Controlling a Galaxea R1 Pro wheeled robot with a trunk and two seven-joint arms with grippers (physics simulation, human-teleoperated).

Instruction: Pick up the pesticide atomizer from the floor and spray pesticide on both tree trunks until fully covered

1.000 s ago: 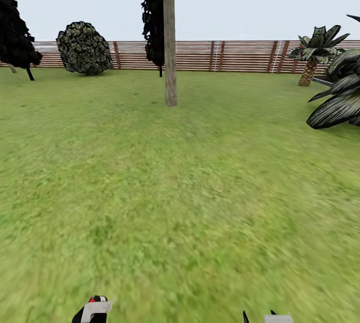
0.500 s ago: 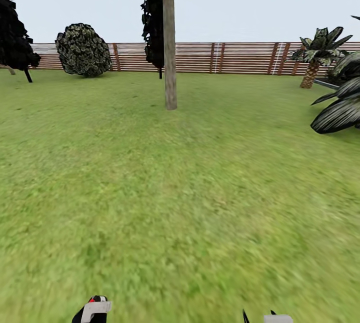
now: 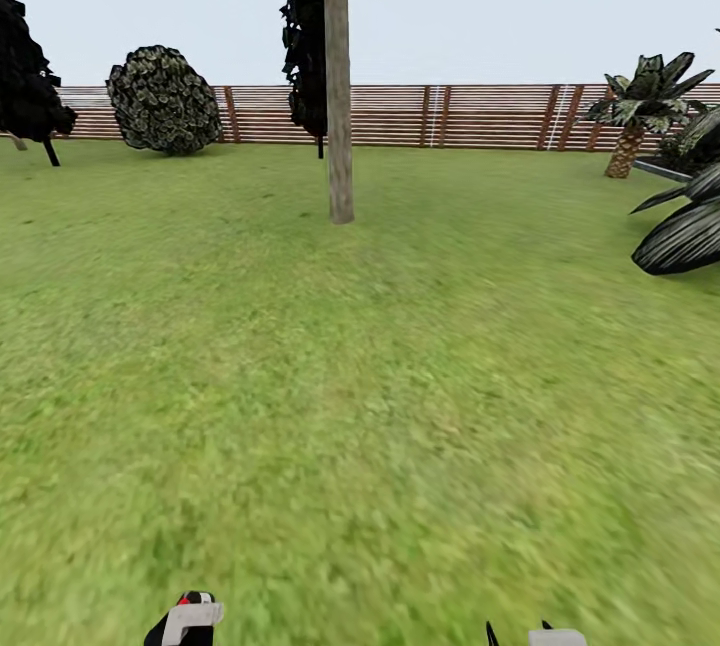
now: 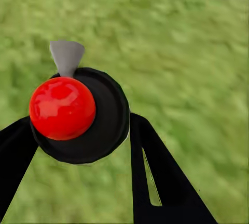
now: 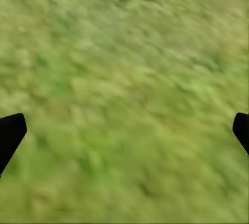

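I've got the atomizer (image 4: 78, 115) pinched in L gripper (image 4: 78, 146), R gripper (image 5: 124, 130) spread empty, trunk (image 3: 338, 106) far ahead; spraying now would prob fall short onto lawn (image 3: 400, 376).

The tree (image 3: 339, 76) is being cut off at the canopy by the upper edge; the bottle (image 3: 188, 618) (red top barely seen) is being cropped below, and the grass (image 5: 124, 94) is being blurred.
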